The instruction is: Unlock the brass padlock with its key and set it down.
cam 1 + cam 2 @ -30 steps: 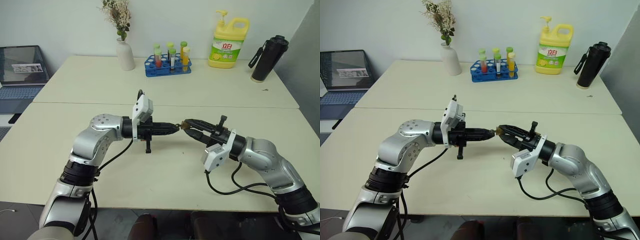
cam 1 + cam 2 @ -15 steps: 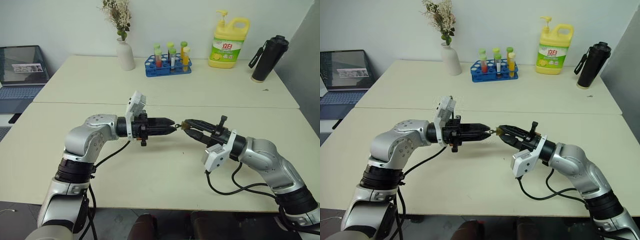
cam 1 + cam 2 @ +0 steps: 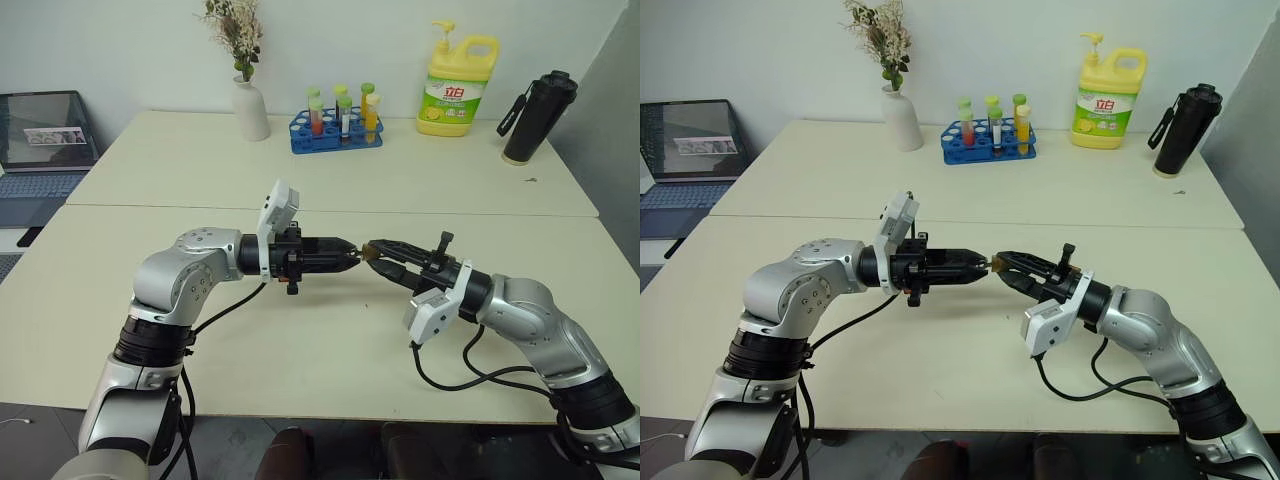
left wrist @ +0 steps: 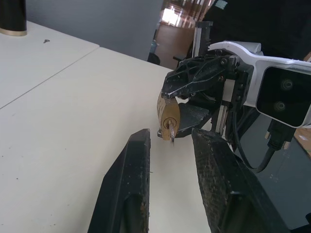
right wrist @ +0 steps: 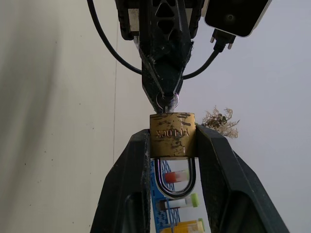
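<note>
Gleaming scuffed brass padlock (image 5: pixel 172 134), shackle closed

The near table (image 3: pixel 330 380) lies bare beneath the two arms. Along the top stand a vase (image 3: pixel 250 108), test-tube rack (image 3: pixel 337 130), detergent bottle (image 3: pixel 457 85) and black flask (image 3: pixel 538 115); a laptop (image 3: pixel 42 140) sits upper left.

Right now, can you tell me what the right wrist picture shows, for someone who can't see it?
The right gripper clamps the brass padlock between its two black fingers, shackle pointing back toward the camera. The left gripper meets the key in its far end.
</note>
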`<state>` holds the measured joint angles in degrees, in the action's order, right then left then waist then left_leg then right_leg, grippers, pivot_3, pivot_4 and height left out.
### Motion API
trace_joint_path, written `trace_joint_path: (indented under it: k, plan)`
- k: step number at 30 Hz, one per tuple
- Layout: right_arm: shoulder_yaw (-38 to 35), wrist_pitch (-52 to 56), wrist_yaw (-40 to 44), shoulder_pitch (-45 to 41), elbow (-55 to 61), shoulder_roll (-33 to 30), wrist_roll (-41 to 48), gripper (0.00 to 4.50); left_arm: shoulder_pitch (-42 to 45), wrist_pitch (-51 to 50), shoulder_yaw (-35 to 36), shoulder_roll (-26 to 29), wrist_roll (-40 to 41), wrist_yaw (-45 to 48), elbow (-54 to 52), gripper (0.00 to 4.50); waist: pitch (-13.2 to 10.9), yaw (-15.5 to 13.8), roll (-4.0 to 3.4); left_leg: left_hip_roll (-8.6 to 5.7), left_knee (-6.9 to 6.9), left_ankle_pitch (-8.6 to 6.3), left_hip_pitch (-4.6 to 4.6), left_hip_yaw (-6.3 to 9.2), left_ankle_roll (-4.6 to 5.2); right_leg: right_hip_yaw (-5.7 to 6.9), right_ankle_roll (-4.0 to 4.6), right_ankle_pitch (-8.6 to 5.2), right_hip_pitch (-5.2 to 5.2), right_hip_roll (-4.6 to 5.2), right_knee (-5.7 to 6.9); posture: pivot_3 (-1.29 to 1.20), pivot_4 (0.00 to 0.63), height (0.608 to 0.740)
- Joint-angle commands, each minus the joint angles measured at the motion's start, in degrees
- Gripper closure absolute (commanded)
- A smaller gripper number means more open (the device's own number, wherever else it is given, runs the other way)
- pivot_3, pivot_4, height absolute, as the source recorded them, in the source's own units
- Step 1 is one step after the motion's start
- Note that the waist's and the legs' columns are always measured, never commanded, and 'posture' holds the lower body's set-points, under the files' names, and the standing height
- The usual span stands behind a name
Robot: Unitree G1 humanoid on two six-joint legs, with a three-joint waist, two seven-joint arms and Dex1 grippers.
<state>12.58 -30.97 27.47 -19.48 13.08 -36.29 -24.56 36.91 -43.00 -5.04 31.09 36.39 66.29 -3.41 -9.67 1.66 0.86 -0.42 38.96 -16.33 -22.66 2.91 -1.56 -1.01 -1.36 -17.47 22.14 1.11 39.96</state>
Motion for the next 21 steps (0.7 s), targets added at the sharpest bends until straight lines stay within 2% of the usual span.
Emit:
trace_joint_path:
  k: [1, 5, 8, 11, 21]
  plan:
    - [-1.47, -0.33, -0.14, -0.48, 2.13, 0.02, 1.54, 3.56, 1.68, 0.86, 0.31, -0.57, 0.08, -0.2, -0.39, 3.08, 0.0, 0.0, 0.0, 0.0, 0.0, 0.0, 0.0, 0.0, 0.0, 0.0, 0.0, 0.0, 0.0, 0.0, 0.0, 0.0, 0.15, 0.74]
    - [-1.41, -0.2, -0.01, -0.69, 1.88, 0.05, 1.64, 3.56, 1.89, 1.05, 0.11, -0.76, 0.07, 0.07, -0.11, 3.08, 0.0, 0.0, 0.0, 0.0, 0.0, 0.0, 0.0, 0.0, 0.0, 0.01, 0.0, 0.0, 0.0, 0.0, 0.0, 0.0, 0.15, 0.74]
    - [-1.34, -0.17, 0.09, -0.75, 1.92, 0.05, 1.71, 3.56, 2.1, 1.13, 0.25, -1.01, 0.01, -0.19, 0.14, 3.68, 0.0, 0.0, 0.0, 0.0, 0.0, 0.0, 0.0, 0.0, 0.0, 0.0, 0.0, 0.0, 0.0, 0.0, 0.0, 0.0, 0.15, 0.74]
    - [-1.27, -0.06, 0.16, -0.75, 1.95, 0.09, 1.81, 3.56, 2.18, 1.18, 0.31, -1.1, -0.04, -0.19, 0.25, 4.46, 0.0, 0.0, 0.0, 0.0, 0.0, 0.0, 0.0, 0.0, 0.0, 0.0, 0.0, 0.0, 0.0, 0.0, 0.0, 0.0, 0.15, 0.74]
    - [-1.28, 0.07, 0.4, -0.5, 2.38, 0.07, 2.0, 3.56, 1.95, 2.06, -0.24, -0.99, -0.73, 0.06, 0.05, 4.5, 0.0, 0.0, 0.0, 0.0, 0.0, 0.0, 0.0, 0.0, 0.0, 0.0, 0.0, 0.0, 0.0, 0.0, 0.0, 0.0, 0.15, 0.74]
